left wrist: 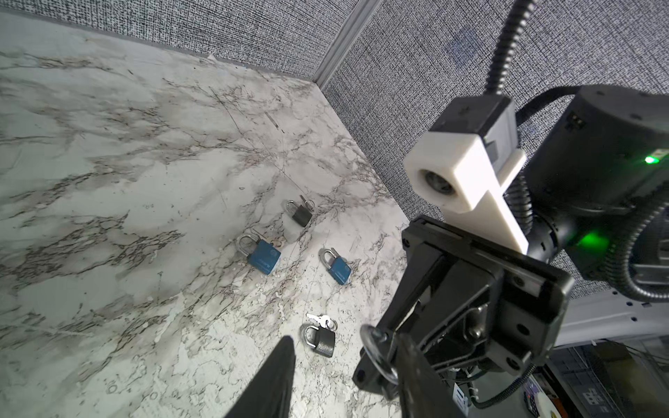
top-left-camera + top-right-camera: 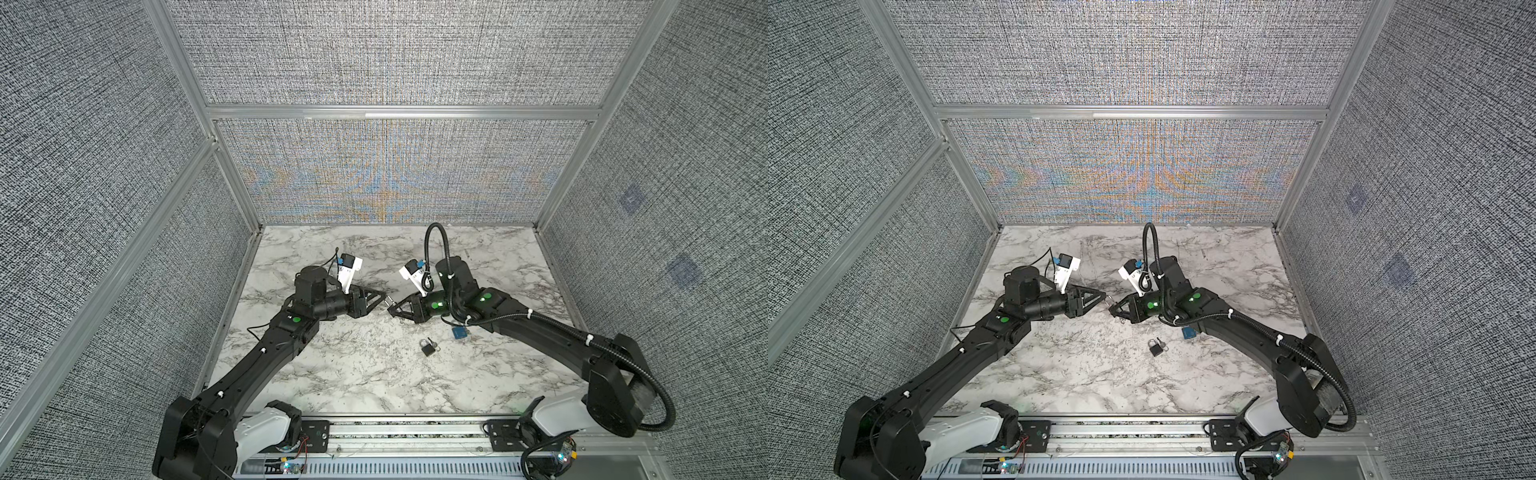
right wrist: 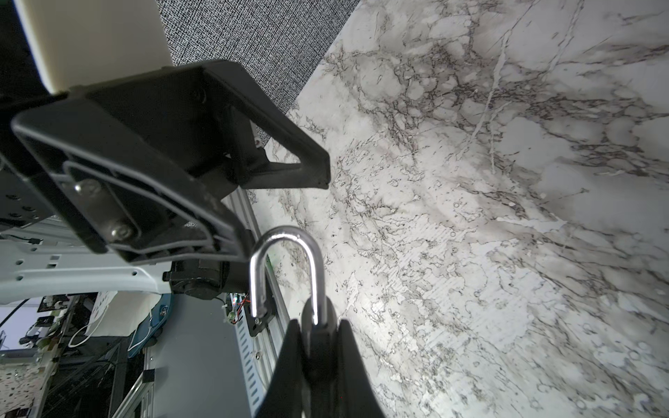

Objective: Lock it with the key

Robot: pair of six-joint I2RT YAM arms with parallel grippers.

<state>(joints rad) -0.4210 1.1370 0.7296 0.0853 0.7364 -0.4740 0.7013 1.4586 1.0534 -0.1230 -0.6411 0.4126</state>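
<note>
Both arms are stretching inward, tips nearly meeting above the desk point(image 2: 374, 374). The right pincer point(image 2: 392, 309) is clamping a black padlock point(image 3: 309, 315), shackle sprung open. The left pincer point(image 2: 386, 299) is hanging parted beside it. No key or key ring is showing there.

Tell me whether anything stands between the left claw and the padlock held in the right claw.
Nothing visible does. The left claw faces the padlock clamped in the right claw across a short gap above the marble table. The loose black padlock lies on the table, out of that line.
</note>
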